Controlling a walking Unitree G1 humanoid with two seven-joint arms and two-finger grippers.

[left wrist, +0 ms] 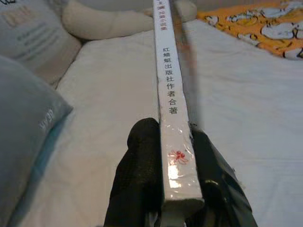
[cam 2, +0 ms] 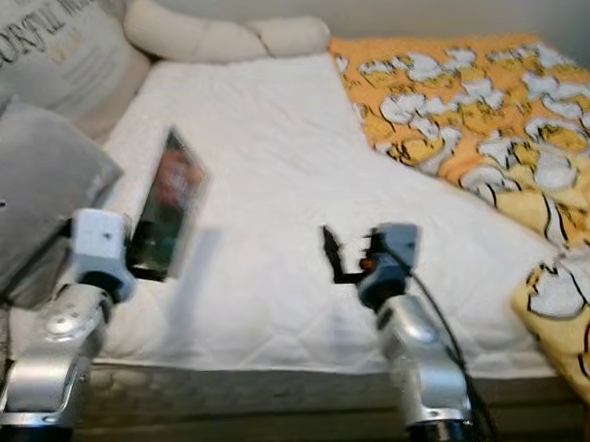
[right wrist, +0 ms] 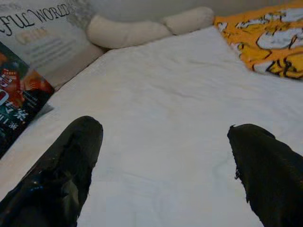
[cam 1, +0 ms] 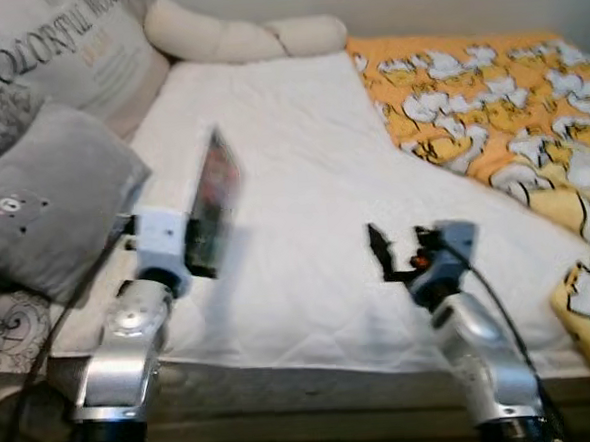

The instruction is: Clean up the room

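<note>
Your robot stands at the edge of a bed with a quilted white mattress cover (cam 1: pixel 304 210), mid-way through tidying the room. The one loose item you can see, a thin glossy paperback book with a dark, colourful cover (cam 1: pixel 212 206), is already off the bedding and in the air above the near left part of the mattress; judging from that, the pick-up is done and the putting-away is what remains. Nothing in these views shows you where it should go.

Your left gripper (left wrist: pixel 165 189) is clamped on the book's lower end, one black finger (left wrist: pixel 139 161) pressed to each cover, so the white spine with its printed characters runs straight up and away from the wrist. The left arm is raised in front of the robot, forearm angled upward, holding the book on edge and tilted slightly; it looks blurred in the head views, so its exact lean is hard for you to judge.

Your right gripper (cam 1: pixel 395 252) is empty, its two black fingers spread wide, poised well above bare white cover near the middle of the front edge, well apart from the book.

Still lying on the bed: a grey cushion with a small bear motif (cam 1: pixel 43 201), a lettered beige pillow (cam 1: pixel 59 50), a long cream bolster (cam 1: pixel 244 36) and a crumpled orange cartoon-print blanket (cam 1: pixel 489 109).
</note>
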